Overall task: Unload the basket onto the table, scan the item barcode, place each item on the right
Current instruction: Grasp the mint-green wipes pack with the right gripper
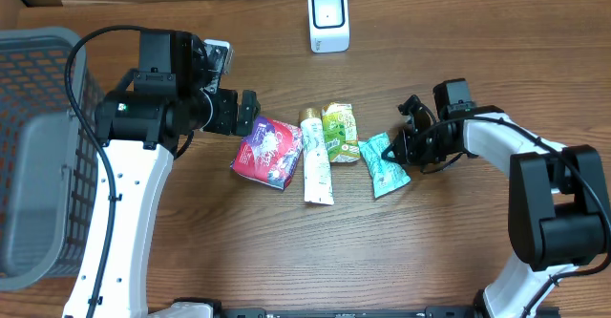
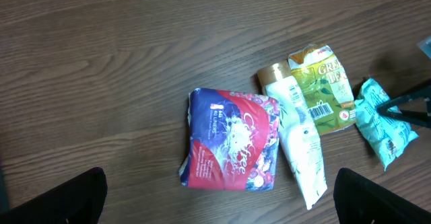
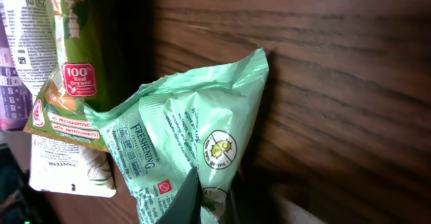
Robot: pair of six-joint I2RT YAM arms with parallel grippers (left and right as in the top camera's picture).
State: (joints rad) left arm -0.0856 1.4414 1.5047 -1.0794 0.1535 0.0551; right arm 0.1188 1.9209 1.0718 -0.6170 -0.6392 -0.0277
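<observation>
Right of centre on the worktop [image 1: 286,251], the right tool [image 1: 393,149] is pinching shut on the mint-green sachet [image 1: 385,172]; the left tool [image 1: 245,124] is hanging wide open beside the red packet [image 1: 270,152].

In the right wrist view the teal packet [image 3: 182,136] ran off the bottom edge, its lower part covered by the blurred right end effector [image 3: 202,200]. The green pouch [image 3: 81,79] and white tube [image 3: 64,170] were cropped at top and left. In the left wrist view the left end effector [image 2: 222,207] showed only as dark blurs in the bottom corners, and the pouch's barcode [image 2: 322,109] was too small to read. Overhead, the left edge cut the grey basket [image 1: 38,79].
</observation>
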